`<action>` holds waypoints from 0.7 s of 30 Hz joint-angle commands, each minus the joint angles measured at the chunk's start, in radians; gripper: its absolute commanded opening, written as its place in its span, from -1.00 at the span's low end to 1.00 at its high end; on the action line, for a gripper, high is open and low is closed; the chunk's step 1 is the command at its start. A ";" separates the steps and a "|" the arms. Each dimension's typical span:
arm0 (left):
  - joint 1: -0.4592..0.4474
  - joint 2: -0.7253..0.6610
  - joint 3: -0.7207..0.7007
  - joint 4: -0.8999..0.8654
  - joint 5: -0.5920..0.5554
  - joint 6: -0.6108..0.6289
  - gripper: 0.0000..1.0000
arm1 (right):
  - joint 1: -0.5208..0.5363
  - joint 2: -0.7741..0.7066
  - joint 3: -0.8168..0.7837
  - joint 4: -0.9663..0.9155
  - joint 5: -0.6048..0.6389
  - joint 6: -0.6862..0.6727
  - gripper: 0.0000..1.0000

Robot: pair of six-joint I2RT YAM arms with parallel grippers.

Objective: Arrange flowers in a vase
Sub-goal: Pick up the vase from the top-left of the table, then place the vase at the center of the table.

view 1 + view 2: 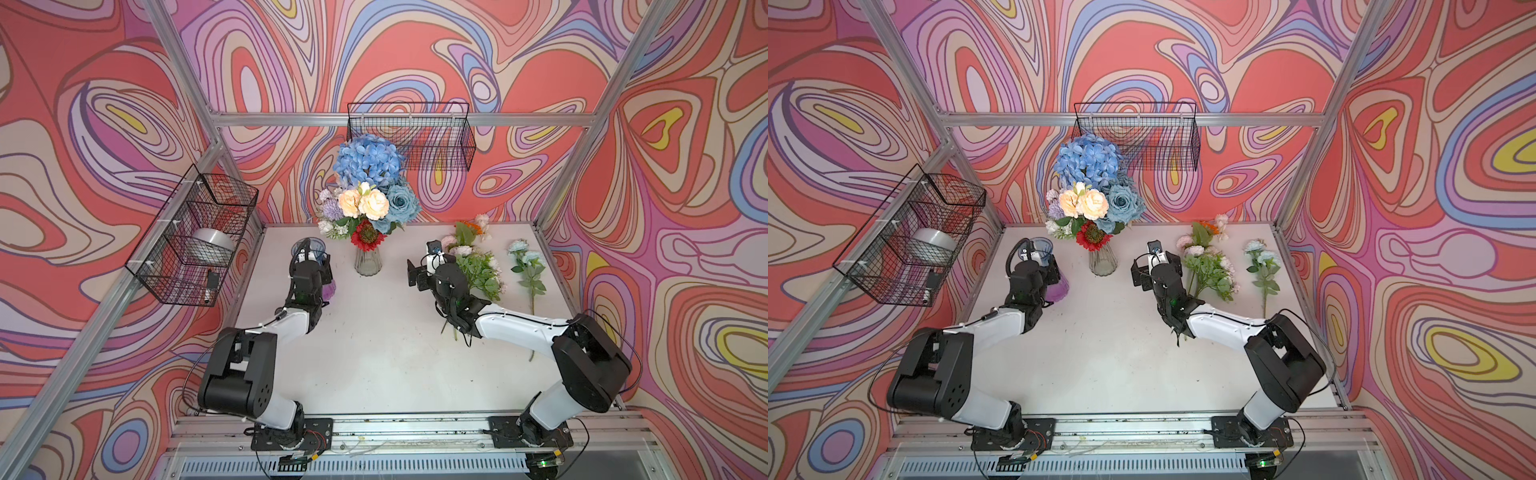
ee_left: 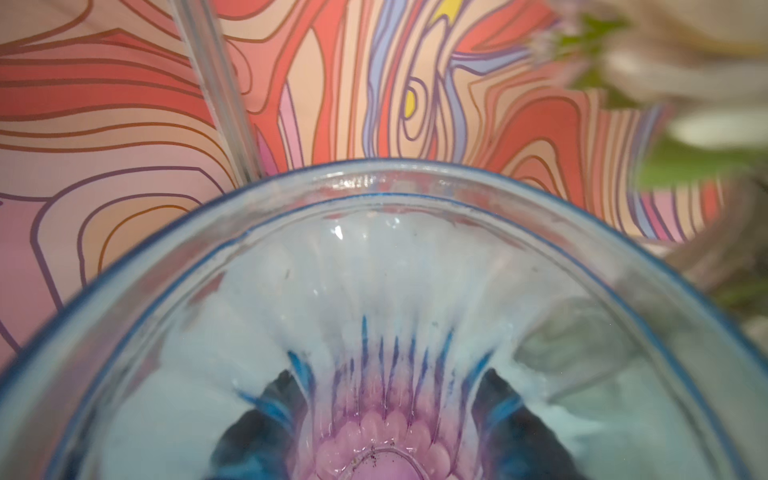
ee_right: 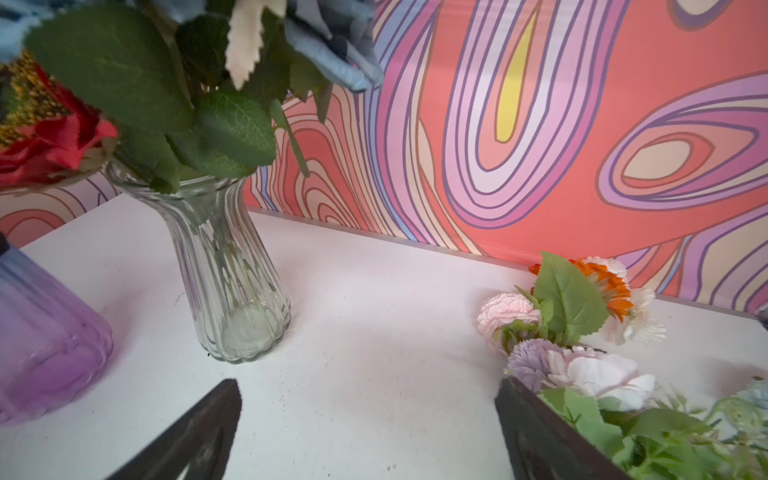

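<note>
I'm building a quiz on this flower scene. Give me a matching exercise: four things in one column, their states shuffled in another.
1. clear ribbed glass vase
2. blue-to-purple tinted glass vase
3. pale blue-flowered stem
4. right gripper

a. open, holding nothing
b. lying flat on the white table
c. holding the bouquet
d. gripped by the left gripper

Pairs: 1-c, 2-d, 3-b, 4-a

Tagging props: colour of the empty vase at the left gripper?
Empty vase: blue rim fading to purple base; clearest in left wrist view.
</note>
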 commanded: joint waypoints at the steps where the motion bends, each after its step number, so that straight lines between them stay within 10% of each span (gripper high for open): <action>1: -0.091 -0.122 -0.040 0.028 -0.123 0.052 -1.00 | 0.001 -0.031 -0.012 -0.017 0.087 -0.017 0.97; 21: -0.565 -0.275 -0.063 -0.138 -0.128 -0.195 -1.00 | -0.143 -0.093 0.055 -0.380 0.079 0.184 0.97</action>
